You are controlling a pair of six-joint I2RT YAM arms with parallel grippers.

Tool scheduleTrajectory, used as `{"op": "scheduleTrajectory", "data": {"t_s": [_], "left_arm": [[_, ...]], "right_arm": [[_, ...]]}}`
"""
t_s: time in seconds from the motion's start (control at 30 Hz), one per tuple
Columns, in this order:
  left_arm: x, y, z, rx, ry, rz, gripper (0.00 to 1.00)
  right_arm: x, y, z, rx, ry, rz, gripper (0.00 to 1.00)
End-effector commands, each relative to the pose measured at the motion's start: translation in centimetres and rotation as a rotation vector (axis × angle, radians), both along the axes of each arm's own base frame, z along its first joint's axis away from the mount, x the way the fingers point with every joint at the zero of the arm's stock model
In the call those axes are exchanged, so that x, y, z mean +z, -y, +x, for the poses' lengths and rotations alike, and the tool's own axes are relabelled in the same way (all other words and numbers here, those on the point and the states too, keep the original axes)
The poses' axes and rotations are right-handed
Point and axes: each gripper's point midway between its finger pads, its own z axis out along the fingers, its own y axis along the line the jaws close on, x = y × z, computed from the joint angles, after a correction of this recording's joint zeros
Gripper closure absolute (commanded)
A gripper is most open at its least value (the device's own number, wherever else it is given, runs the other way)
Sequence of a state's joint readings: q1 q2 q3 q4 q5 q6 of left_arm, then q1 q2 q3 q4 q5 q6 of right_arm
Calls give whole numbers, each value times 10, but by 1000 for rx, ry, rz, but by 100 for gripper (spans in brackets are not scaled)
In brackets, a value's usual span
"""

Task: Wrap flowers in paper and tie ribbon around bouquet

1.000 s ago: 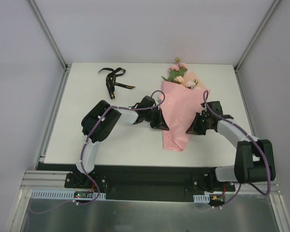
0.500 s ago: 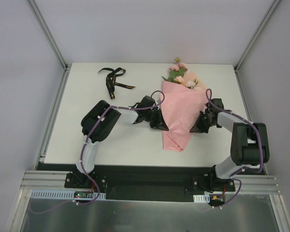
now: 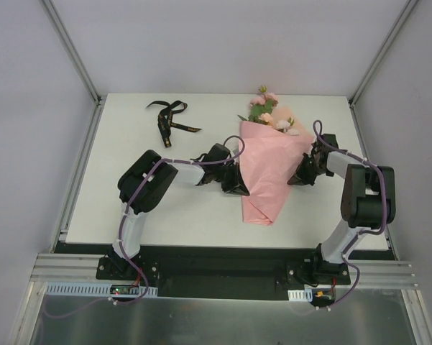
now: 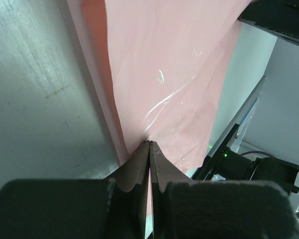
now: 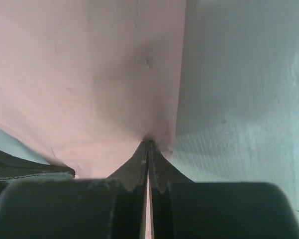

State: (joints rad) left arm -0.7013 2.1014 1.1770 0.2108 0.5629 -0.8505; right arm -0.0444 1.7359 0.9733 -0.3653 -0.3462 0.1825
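Note:
The bouquet lies on the white table: a cone of pink paper point(image 3: 269, 169) with its narrow end toward me. The flowers point(image 3: 266, 111), pale pink blossoms with green leaves, stick out of the wide far end. My left gripper point(image 3: 242, 188) is at the cone's left edge, jaws shut on the paper point(image 4: 164, 74), with a pink sliver showing between the fingers. My right gripper point(image 3: 297, 177) is at the right edge, also shut on the paper point(image 5: 89, 74). The black ribbon point(image 3: 171, 118) lies loose at the far left, apart from both grippers.
The white table point(image 3: 194, 208) is framed by grey walls and metal posts at the back corners. The right arm's elbow point(image 3: 366, 194) stands near the table's right edge. Purple cables run along both arms.
My right gripper has moved away from me along the cone's right edge, still pinching the paper, and its elbow has swung up. The cone shifted slightly. The left gripper barely moved.

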Motion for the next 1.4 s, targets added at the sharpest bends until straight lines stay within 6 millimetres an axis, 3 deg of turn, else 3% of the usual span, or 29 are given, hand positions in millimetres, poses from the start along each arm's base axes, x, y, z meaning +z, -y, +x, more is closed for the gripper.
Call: {"op": "scheduleTrajectory", "data": {"t_s": [0.0,0.17,0.53,0.7,1.0,1.23,1.37], "left_arm": [[-58,-45,-33,-26,-95,249,100],[-58,-44,-33,-33,-105,254,100],[-56,-48,-39,-66,-107,265,100],[-54,-51,-41,-67,-107,265,100],[-57,-54,-42,-64,-103,282,100],[-59,-54,-44,-84,-98,280,100],[-61,-53,-45,-89,-109,281,100]], "right_arm": [[-1,18,23,-46,14,-51,99],[-8,33,38,-119,-27,-33,98],[9,55,90,-157,57,-35,96],[8,56,107,-171,64,-12,96],[26,60,147,-212,126,15,94],[26,71,178,-254,176,21,91],[14,80,187,-306,160,22,91]]}}
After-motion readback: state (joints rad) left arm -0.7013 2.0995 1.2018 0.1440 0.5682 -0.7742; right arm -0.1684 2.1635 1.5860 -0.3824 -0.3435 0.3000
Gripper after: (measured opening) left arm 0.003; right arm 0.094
